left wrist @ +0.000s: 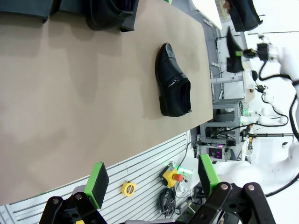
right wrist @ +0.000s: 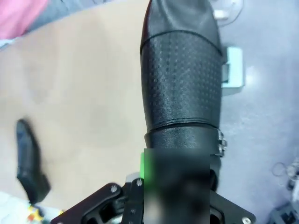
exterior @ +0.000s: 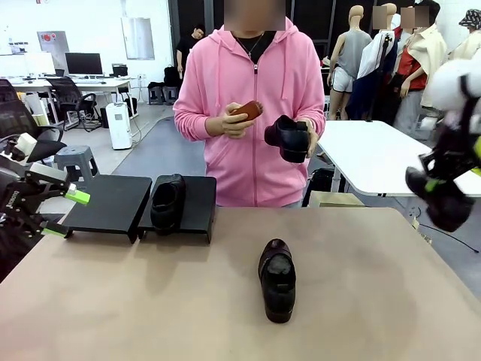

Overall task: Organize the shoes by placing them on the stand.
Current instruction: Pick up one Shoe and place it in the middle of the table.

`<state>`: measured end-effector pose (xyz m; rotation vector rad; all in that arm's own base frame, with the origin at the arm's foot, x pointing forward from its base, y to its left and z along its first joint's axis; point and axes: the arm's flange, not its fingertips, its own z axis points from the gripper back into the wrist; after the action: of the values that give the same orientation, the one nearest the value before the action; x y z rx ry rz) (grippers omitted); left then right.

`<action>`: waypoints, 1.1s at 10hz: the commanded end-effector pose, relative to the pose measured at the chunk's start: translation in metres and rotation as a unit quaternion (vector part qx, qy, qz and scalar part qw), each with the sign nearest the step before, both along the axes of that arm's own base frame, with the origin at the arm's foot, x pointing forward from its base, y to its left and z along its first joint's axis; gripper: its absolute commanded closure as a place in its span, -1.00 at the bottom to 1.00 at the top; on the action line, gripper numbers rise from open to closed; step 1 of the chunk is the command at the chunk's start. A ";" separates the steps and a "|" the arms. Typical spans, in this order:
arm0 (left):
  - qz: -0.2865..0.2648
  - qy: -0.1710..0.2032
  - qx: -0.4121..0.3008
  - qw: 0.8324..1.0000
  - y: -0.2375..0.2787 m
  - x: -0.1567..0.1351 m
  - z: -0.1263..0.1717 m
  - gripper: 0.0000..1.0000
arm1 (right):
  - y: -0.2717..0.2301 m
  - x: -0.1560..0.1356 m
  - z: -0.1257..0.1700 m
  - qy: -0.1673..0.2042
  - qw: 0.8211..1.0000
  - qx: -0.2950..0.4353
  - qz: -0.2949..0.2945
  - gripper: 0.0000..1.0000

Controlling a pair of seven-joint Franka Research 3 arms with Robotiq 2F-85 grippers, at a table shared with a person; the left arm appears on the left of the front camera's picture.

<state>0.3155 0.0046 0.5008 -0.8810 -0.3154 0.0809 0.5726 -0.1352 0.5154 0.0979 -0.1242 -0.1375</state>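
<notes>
Front view: the right gripper (exterior: 454,167) is clamped on the lifted shoe (exterior: 443,201) and holds it in the air at three o'clock, beyond the right edge of the table (exterior: 135,301). It is well apart from the stand (exterior: 113,201), which sits at ten o'clock. The stand's right panel carries the racked shoe (exterior: 167,203); its left panel is bare. The loose shoe (exterior: 278,280) lies on the tabletop near centre, toe toward twelve o'clock. At twelve o'clock the person's hand (exterior: 301,139) holds the fourth shoe (exterior: 288,138), and the other hand grips a small brown object (exterior: 248,110). The left gripper (exterior: 66,214) hangs at nine o'clock just beside the stand's left panel, jaws wide, holding nothing. Assessment: the step in hand is carrying the lifted shoe to the stand. The next move calls for a long sweep toward ten o'clock, passing over the loose shoe and lowering onto free panel space without nudging the racked shoe or meeting the left arm. Limits of inspection: in the right wrist view a blur covers the jaws, so where the pads bite cannot be made out. The brown object cannot be identified. In the left wrist view the stand is cut off at twelve o'clock. Room beside the racked shoe cannot be judged.
</notes>
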 end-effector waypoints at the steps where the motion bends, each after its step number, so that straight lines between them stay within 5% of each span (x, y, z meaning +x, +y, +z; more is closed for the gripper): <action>1: 0.003 0.004 -0.005 1.000 0.000 0.000 0.002 -1.00 | 0.005 -0.088 0.016 0.002 1.000 0.017 -0.016 1.00; 3: 0.003 0.004 -0.005 1.000 0.000 0.000 0.002 -1.00 | -0.006 -0.130 0.004 0.034 0.998 0.049 0.009 1.00; 7: 0.003 0.004 -0.005 1.000 0.000 0.000 0.002 -1.00 | -0.005 -0.122 0.021 0.030 0.999 0.032 -0.006 1.00; 9: 0.003 0.004 -0.005 1.000 0.000 0.000 0.002 -1.00 | 0.028 -0.128 -0.009 0.057 0.997 0.023 0.038 1.00; 11: 0.003 0.004 -0.005 1.000 0.000 0.000 0.002 -1.00 | 0.073 -0.141 0.027 0.004 0.997 -0.075 0.018 1.00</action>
<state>0.3154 0.0044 0.5008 -0.8806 -0.3148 0.0806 0.4467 -0.0775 0.5206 0.0622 -0.0406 -0.0672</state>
